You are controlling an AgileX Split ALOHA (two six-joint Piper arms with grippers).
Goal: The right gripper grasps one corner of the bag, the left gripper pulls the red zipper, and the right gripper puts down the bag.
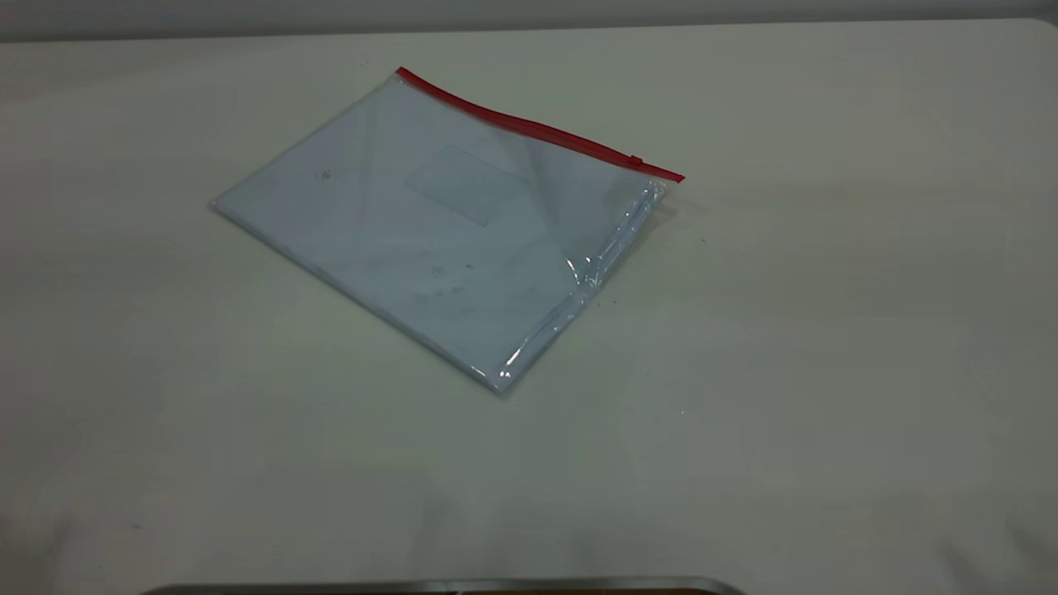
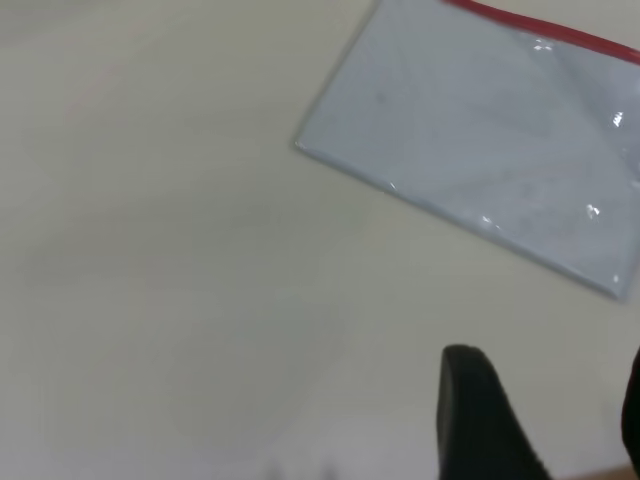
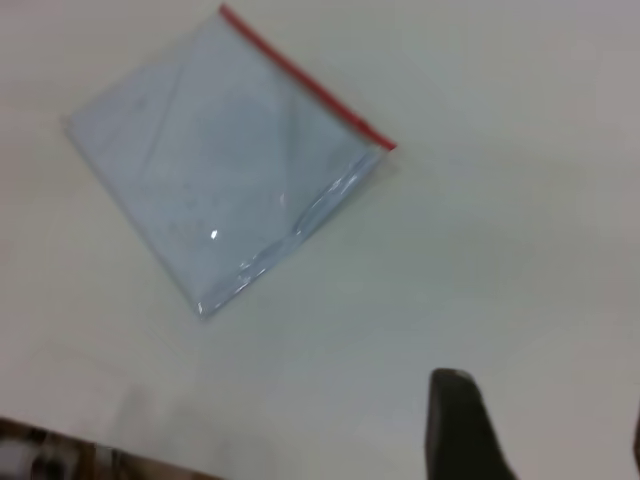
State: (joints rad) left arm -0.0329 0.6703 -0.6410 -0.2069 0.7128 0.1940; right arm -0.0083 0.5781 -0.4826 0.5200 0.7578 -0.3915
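The bag (image 1: 438, 223) lies flat on the white table (image 1: 826, 372), a clear pouch with a pale blue-white sheet inside. The red zipper (image 1: 537, 128) runs along its far edge, with the slider tab (image 1: 636, 160) near the right corner (image 1: 674, 175). Neither gripper shows in the exterior view. The left gripper (image 2: 548, 355) is open and empty over bare table, apart from the bag (image 2: 480, 130). The right gripper (image 3: 545, 395) is open and empty, apart from the bag (image 3: 220, 150) and its red-strip corner (image 3: 385, 143).
A dark metallic edge (image 1: 446, 587) shows at the table's near side. The table's edge, with dark clutter beyond it (image 3: 60, 455), shows in the right wrist view.
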